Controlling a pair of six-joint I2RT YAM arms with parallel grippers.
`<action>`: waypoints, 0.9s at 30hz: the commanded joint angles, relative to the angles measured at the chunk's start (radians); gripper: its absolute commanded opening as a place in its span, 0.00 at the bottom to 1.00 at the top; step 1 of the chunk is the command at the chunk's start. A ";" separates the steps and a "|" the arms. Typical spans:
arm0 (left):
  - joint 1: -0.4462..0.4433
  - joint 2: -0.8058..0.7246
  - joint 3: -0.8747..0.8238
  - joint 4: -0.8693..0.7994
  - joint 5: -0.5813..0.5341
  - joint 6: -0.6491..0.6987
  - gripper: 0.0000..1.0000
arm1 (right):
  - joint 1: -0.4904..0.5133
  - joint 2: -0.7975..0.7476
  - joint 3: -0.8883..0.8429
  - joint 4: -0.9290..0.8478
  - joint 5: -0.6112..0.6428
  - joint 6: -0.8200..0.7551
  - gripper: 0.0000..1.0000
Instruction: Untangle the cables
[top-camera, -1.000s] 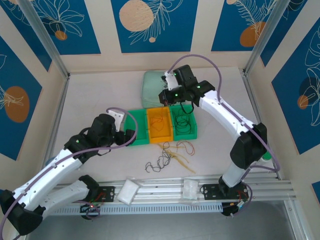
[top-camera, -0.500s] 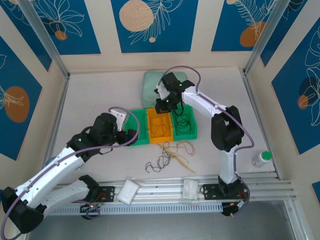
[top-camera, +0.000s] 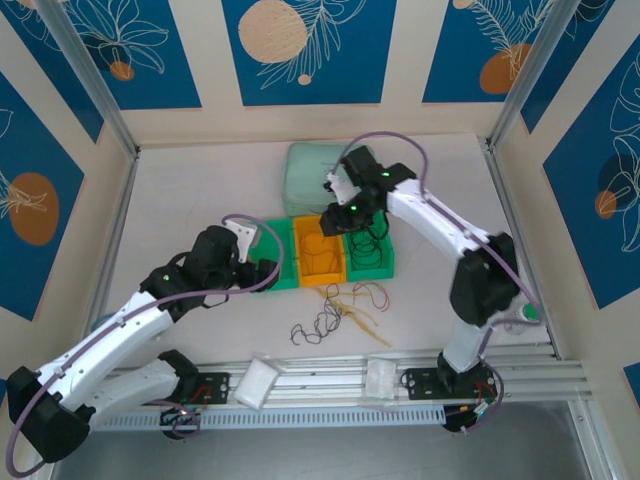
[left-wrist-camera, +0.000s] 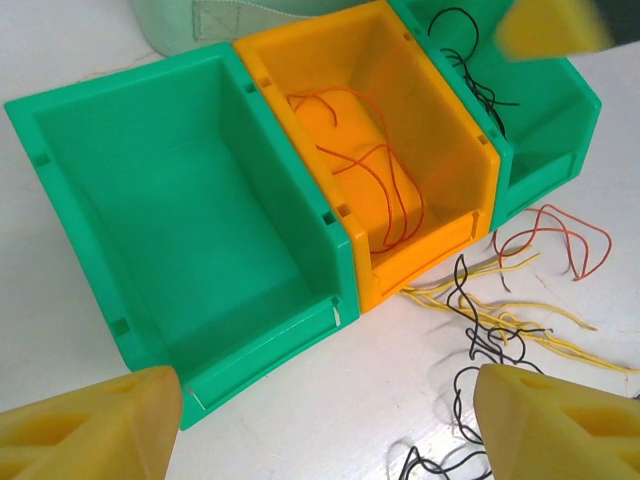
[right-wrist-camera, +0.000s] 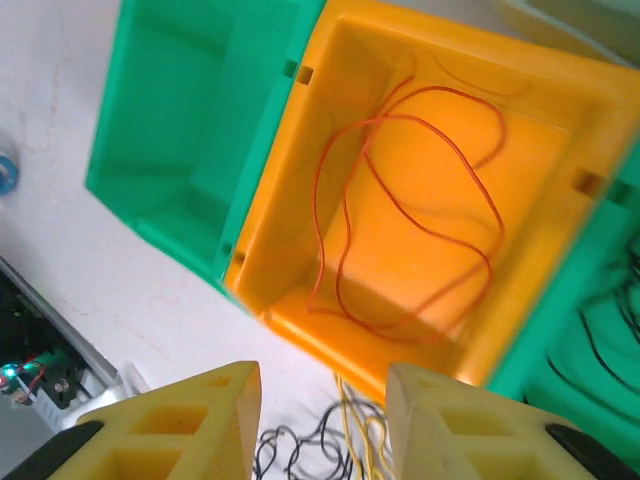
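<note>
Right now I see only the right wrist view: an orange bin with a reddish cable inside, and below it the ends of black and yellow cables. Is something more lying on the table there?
Observer: Yes. A loose reddish cable lies on the table, at the right side of that black and yellow tangle.
Operator: I see only a corner of the right green bin. What is inside it?
Observer: The right green bin holds black cables.
Operator: And where is the left claw?
Observer: The left claw is open and holds nothing. It is at the left edge of the left green bin.
</note>
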 joint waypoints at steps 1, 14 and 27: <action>0.014 0.014 -0.015 0.026 0.035 0.004 0.77 | -0.023 -0.144 -0.124 -0.034 0.048 0.021 0.37; 0.014 0.079 0.008 0.077 0.074 0.001 0.76 | 0.083 -0.285 -0.431 -0.107 0.221 0.085 0.40; 0.015 0.063 -0.009 0.070 0.068 -0.004 0.76 | 0.128 -0.151 -0.424 -0.058 0.386 0.119 0.45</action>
